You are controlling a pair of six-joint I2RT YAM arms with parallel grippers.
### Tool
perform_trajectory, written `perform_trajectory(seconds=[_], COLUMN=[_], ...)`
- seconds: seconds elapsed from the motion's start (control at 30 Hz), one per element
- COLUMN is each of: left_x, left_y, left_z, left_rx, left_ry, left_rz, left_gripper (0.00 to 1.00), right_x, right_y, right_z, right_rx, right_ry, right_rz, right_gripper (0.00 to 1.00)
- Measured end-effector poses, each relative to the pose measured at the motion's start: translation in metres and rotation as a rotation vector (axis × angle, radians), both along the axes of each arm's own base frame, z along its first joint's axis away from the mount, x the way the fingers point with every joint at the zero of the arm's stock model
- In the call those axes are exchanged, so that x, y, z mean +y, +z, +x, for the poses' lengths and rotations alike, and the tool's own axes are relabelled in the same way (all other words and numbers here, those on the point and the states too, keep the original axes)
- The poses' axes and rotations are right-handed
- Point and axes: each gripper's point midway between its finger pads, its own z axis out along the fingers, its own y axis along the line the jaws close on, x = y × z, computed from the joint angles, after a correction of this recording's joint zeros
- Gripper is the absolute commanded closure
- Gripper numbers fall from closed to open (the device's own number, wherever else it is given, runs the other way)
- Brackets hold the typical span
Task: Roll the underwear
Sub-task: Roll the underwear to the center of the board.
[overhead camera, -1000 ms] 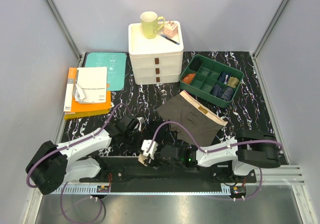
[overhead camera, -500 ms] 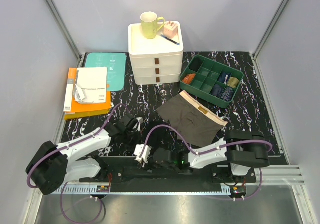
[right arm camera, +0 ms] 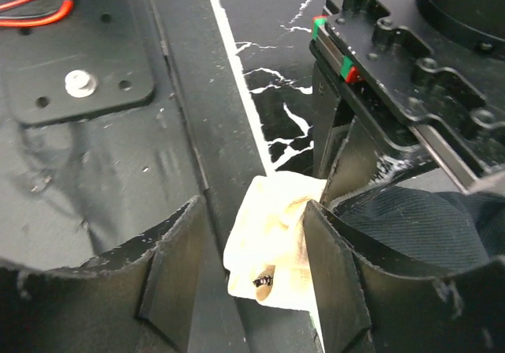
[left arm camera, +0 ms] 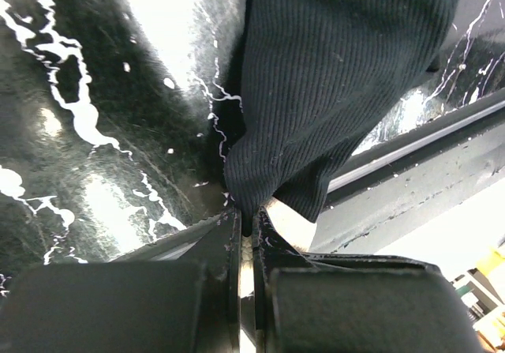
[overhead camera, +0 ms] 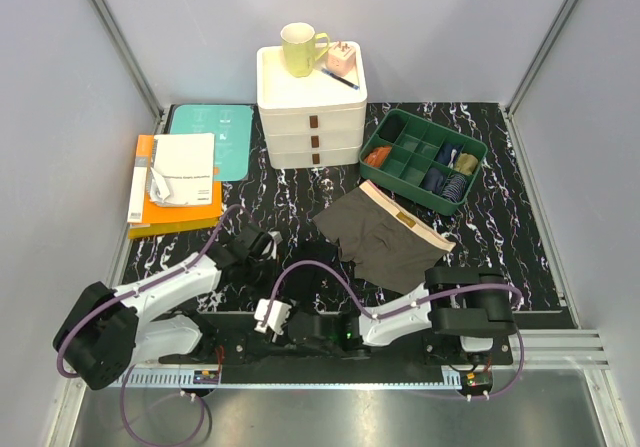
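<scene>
The black underwear [left arm camera: 339,76] is ribbed cloth lying at the table's near edge. My left gripper [left arm camera: 248,215] is shut on its corner, where the beige waistband [right arm camera: 272,238] shows. In the top view the left gripper [overhead camera: 256,251] sits left of the black underwear [overhead camera: 306,267]. My right gripper [right arm camera: 252,266] is open, its jaws on either side of the folded beige waistband end, over the dark base rail. In the top view the right gripper [overhead camera: 268,317] reaches left to the middle of the near edge. The olive-brown underwear [overhead camera: 385,229] lies flat mid-table.
A white drawer unit [overhead camera: 312,117] with a mug [overhead camera: 300,49] stands at the back. A green divided tray [overhead camera: 398,172] holding sock bundles is to its right. Books [overhead camera: 178,182] lie at the left. The black base rail [right arm camera: 87,69] runs along the near edge.
My right arm has shifted slightly left along the near edge, its gripper staying at mid-front. The left gripper has stayed in place with the black cloth.
</scene>
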Motion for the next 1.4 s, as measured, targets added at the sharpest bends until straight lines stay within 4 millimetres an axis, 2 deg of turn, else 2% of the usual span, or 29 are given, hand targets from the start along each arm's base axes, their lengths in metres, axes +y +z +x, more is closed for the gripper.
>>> perform_trajectory(seconds=[0.3, 0.4, 0.47, 0.5, 0.83, 0.9, 0.93, 1.0, 1.03, 1.1, 1.13, 1.27, 1.4], left_x=[0.003, 0.003, 0.004, 0.004, 0.005, 0.005, 0.005, 0.007, 0.006, 0.005, 0.005, 0.009, 0.021], left_y=[-0.001, -0.002, -0.003, -0.003, -0.003, -0.003, -0.003, -0.003, -0.001, 0.005, 0.009, 0.025, 0.041], left_z=[0.006, 0.008, 0.008, 0.009, 0.011, 0.011, 0.012, 0.012, 0.013, 0.015, 0.018, 0.033, 0.055], left_rx=[0.003, 0.003, 0.006, 0.007, 0.008, 0.009, 0.010, 0.013, 0.010, -0.007, -0.019, -0.082, -0.158], left_ry=[0.039, 0.056, 0.068, 0.070, 0.094, 0.096, 0.098, 0.104, 0.108, 0.116, 0.121, 0.170, 0.244], left_rz=[-0.001, -0.009, -0.011, -0.012, -0.027, -0.029, -0.029, -0.030, -0.039, -0.061, -0.076, -0.120, -0.147], left_gripper=[1.00, 1.00, 1.00, 1.00, 1.00, 0.91, 0.78, 0.70, 0.62, 0.55, 0.46, 0.33, 0.31], right_x=[0.005, 0.005, 0.004, 0.003, 0.000, 0.000, 0.000, 0.002, 0.003, 0.005, 0.006, 0.002, -0.006], right_y=[-0.006, -0.008, -0.009, -0.010, -0.010, -0.011, -0.011, -0.012, -0.013, -0.015, -0.015, -0.009, 0.000], right_z=[0.011, 0.015, 0.018, 0.020, 0.028, 0.028, 0.028, 0.027, 0.026, 0.026, 0.028, 0.037, 0.054], right_rx=[-0.107, -0.130, -0.147, -0.154, -0.176, -0.172, -0.171, -0.158, -0.149, -0.119, -0.096, 0.034, 0.199], right_ry=[-0.133, -0.170, -0.197, -0.208, -0.280, -0.275, -0.273, -0.261, -0.250, -0.233, -0.229, -0.203, -0.185], right_rz=[-0.051, -0.061, -0.069, -0.071, -0.069, -0.069, -0.071, -0.070, -0.071, -0.068, -0.062, -0.024, 0.021], right_gripper=[0.45, 0.50, 0.57, 0.66, 0.96, 1.00, 1.00, 1.00, 1.00, 1.00, 1.00, 1.00, 1.00])
